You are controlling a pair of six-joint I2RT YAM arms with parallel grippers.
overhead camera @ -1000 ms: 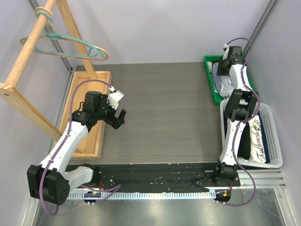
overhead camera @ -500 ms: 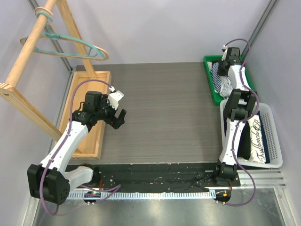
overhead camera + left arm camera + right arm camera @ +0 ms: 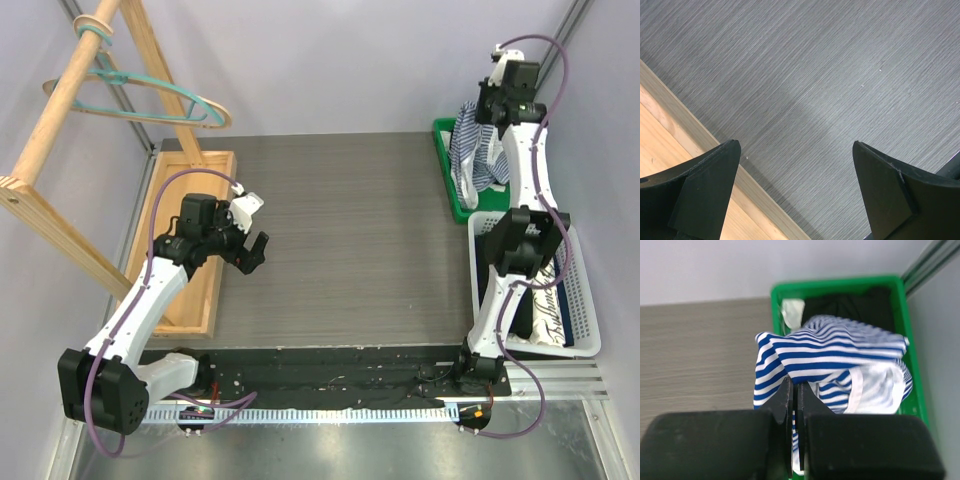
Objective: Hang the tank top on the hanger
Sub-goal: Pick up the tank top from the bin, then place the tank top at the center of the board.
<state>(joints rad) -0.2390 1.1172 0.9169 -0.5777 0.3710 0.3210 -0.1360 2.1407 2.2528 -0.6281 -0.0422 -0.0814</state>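
The navy-and-white striped tank top (image 3: pixel 468 150) hangs bunched from my right gripper (image 3: pixel 487 108), lifted partly out of a green bin (image 3: pixel 447 185) at the far right. In the right wrist view the gripper (image 3: pixel 796 386) is shut on a fold of the tank top (image 3: pixel 835 352), with striped cloth showing between the pads. The teal hanger (image 3: pixel 158 81) hangs on a wooden rack (image 3: pixel 60 110) at the far left. My left gripper (image 3: pixel 252 252) hovers open over the table beside the rack's base; nothing lies between its fingers (image 3: pixel 705 185).
A black garment (image 3: pixel 855 305) lies in the green bin (image 3: pixel 840 284) under the top. A white basket (image 3: pixel 585 300) of clothes stands at the near right. A tan hanger (image 3: pixel 218 112) shares the rack, whose wooden base tray (image 3: pixel 195 270) lies along the left edge.
My right gripper has shut on the tank top and risen, drawing the cloth up out of the green bin. The left arm has not moved.
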